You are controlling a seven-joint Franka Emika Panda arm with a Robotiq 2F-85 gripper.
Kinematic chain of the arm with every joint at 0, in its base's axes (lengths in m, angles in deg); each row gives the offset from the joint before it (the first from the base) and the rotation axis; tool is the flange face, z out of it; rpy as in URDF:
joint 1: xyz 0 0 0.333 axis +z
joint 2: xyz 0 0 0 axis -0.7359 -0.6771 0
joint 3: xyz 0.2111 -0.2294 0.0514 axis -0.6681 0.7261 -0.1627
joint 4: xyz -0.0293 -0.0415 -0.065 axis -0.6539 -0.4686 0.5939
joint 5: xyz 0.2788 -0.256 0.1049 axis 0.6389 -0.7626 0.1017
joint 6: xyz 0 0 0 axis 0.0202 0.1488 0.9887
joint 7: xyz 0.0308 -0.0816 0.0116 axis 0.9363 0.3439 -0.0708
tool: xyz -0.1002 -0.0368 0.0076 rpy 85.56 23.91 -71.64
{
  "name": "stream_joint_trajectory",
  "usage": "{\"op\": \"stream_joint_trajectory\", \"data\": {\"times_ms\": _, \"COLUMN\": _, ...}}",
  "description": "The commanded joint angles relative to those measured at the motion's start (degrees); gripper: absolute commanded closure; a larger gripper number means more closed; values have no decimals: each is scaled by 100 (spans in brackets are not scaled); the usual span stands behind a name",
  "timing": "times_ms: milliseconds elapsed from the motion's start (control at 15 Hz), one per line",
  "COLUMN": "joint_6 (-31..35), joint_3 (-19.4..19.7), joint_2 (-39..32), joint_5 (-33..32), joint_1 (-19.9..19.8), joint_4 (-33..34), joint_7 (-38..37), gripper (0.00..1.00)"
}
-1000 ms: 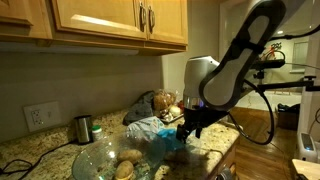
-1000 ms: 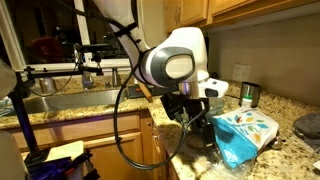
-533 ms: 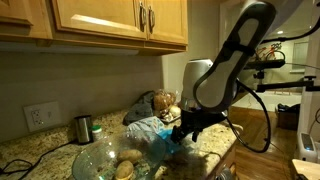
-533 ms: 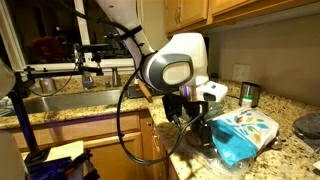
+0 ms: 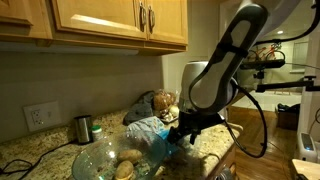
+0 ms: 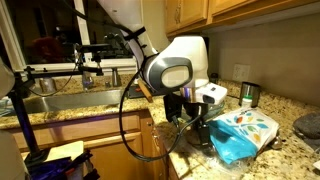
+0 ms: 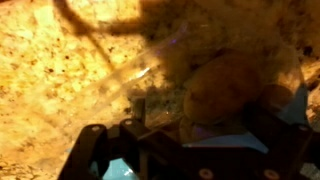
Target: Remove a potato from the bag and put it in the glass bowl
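Note:
The crinkly clear bag with a blue patch [image 5: 148, 131] lies on the granite counter and also shows in an exterior view [image 6: 240, 135]. In the wrist view a brown potato [image 7: 225, 88] lies inside the clear plastic [image 7: 150, 75], just beyond my gripper [image 7: 190, 128]. The dark fingers stand wide apart on either side, so the gripper is open and holds nothing. In both exterior views the gripper [image 5: 179, 134] [image 6: 199, 134] hangs low at the bag's open end. The wide glass bowl [image 5: 92, 160] stands beside the bag with pale pieces in it; its rim shows in an exterior view [image 6: 308, 124].
A small metal cup [image 5: 83, 128] [image 6: 248, 95] stands near the wall. A dark heap of produce [image 5: 160, 102] lies behind the bag. Wooden cabinets [image 5: 100, 20] hang above. A sink [image 6: 70, 100] and the counter edge [image 6: 170, 140] lie by the arm.
The gripper has stayed at about the same height by the bag's open end. The bag and the bowl have not moved.

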Motion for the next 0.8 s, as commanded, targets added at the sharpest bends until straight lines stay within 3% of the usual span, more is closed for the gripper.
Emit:
{"op": "stream_joint_trajectory", "data": {"times_ms": 0, "joint_6": 126, "joint_3": -71, "joint_2": -98, "joint_5": 378, "joint_1": -2, "joint_4": 104, "joint_7": 295, "gripper": 0}}
{"op": "stream_joint_trajectory", "data": {"times_ms": 733, "joint_6": -33, "joint_3": -226, "joint_2": -282, "joint_5": 1030, "joint_1": -89, "joint_4": 415, "joint_7": 779, "gripper": 0}}
